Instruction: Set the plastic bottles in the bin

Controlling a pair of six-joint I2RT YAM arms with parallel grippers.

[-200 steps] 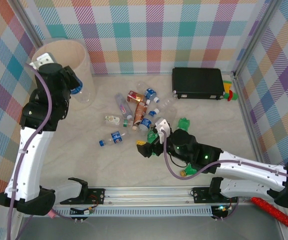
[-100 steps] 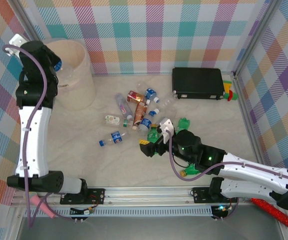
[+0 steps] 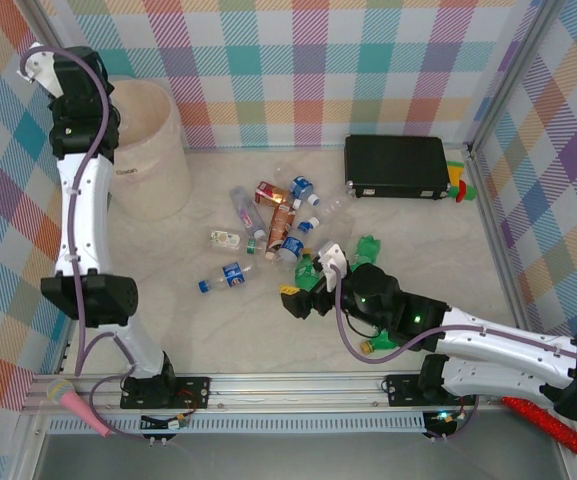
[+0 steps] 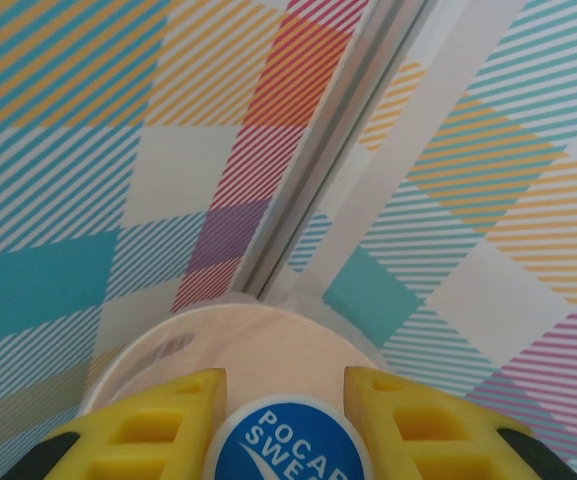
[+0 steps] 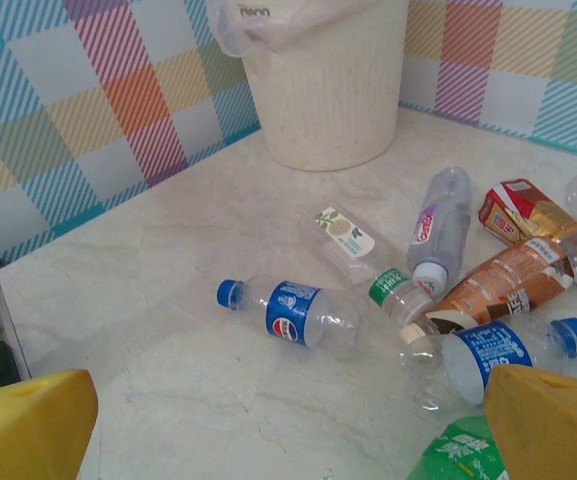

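Observation:
My left gripper [image 4: 286,402] is shut on a plastic bottle whose blue cap [image 4: 288,445] sits between the yellow fingers [image 4: 173,415]. It hangs high over the cream bin [image 4: 268,340], which stands in the far left corner [image 3: 158,170]. Several plastic bottles lie in a heap [image 3: 278,220] mid-table, and one with a blue label [image 3: 226,277] lies apart. My right gripper [image 3: 300,285] is open well above the table, by the heap's near edge. In the right wrist view the blue-label bottle [image 5: 308,315] lies ahead between the wide fingers [image 5: 28,425], and a green bottle [image 5: 458,455] lies by the right finger.
A black rectangular case [image 3: 396,165] lies at the far right, with small coloured toys [image 3: 458,185] beside it. Checked walls close off the left, back and right. A metal rail [image 3: 288,385] runs along the near edge. A green bottle with a yellow cap [image 3: 378,345] lies under the right arm.
The left arm has swung up and back towards the far left corner with the bottle in its grip. The right gripper has hardly moved, staying open.

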